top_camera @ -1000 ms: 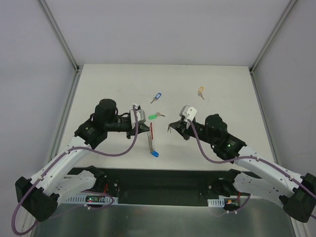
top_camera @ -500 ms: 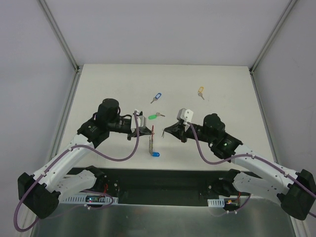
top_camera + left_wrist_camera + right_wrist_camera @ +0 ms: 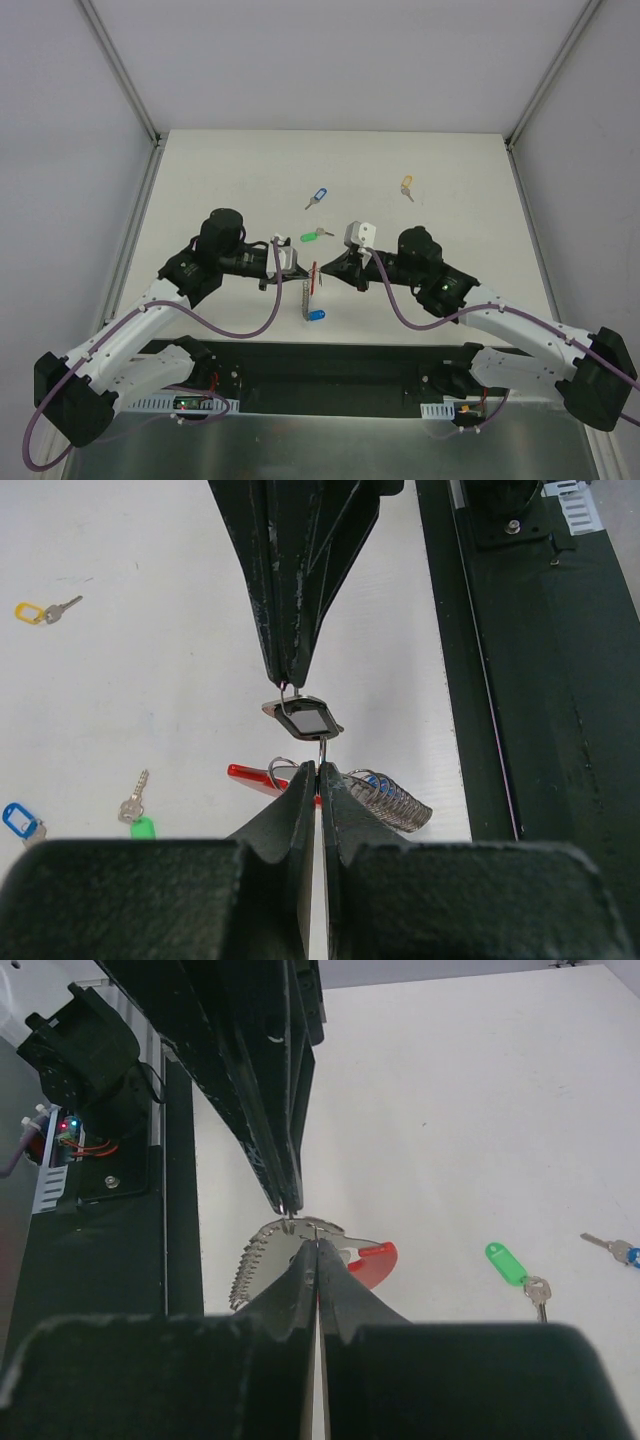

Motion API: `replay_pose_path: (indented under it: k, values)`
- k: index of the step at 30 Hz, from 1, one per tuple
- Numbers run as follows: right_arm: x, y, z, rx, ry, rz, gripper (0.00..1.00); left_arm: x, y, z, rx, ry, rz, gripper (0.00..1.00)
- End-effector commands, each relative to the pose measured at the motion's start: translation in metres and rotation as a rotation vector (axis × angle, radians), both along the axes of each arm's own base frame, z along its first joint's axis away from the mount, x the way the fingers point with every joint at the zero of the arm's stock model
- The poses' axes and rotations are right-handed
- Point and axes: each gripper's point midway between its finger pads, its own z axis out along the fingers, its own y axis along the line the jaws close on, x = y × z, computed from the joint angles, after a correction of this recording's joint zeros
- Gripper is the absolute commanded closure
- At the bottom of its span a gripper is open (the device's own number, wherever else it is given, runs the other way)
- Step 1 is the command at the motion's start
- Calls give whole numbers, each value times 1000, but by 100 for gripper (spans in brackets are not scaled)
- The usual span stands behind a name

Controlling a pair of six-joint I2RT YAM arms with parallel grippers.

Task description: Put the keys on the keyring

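My left gripper [image 3: 303, 268] is shut on the keyring [image 3: 312, 288], which hangs above the table edge-on: red band [image 3: 252, 776], grey ribbed strap [image 3: 395, 800]. A blue-tagged key [image 3: 317, 315] dangles from its lower end. My right gripper [image 3: 329, 268] meets it tip to tip, shut on the small ring of the black-tagged key [image 3: 305, 720]. A thin metal piece runs from that tag down into my left jaws. In the right wrist view the keyring [image 3: 262, 1252] sits just beyond my shut right gripper [image 3: 318, 1244]. Loose keys lie behind: green [image 3: 310, 237], blue [image 3: 318, 196], yellow [image 3: 406, 184].
The black base rail [image 3: 330, 365] runs along the near edge under both arms. White enclosure walls and metal posts [image 3: 120, 70] border the table on the left, right and back.
Both grippers have closed in on each other. The right one moved left with the black-tagged key, the left one moved only a little with the keyring. Their tips now meet.
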Motion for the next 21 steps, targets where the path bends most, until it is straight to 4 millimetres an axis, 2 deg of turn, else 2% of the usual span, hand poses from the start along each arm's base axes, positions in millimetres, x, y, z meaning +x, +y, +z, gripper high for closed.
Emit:
replay_pose_path:
  k: [1,2,3,5,6,7,10,21]
  values:
    - [-5,11,28,53,-80,38,98,2,-7,15,-70,-59,-13,100]
    - [-3,10,26,48,-81,30,99,1,-8,10,-76,-44,-7,100]
    - [-5,8,27,51,-85,27,99,5,-11,21,-125,-57,8,100]
    - [-2,4,22,44,-85,-2,99,7,-12,13,-148,-42,36,100]
    - [-2,1,25,53,-96,-13,98,8,-13,13,-162,-13,51,100]
    - [0,-2,23,48,-99,-32,99,12,-15,20,-196,-41,64,100]
    - [-2,-7,22,42,-106,-38,99,12,-19,19,-223,-4,63,100]
    - [0,-15,5,-9,-109,-67,99,11,-24,16,-248,54,47,100]
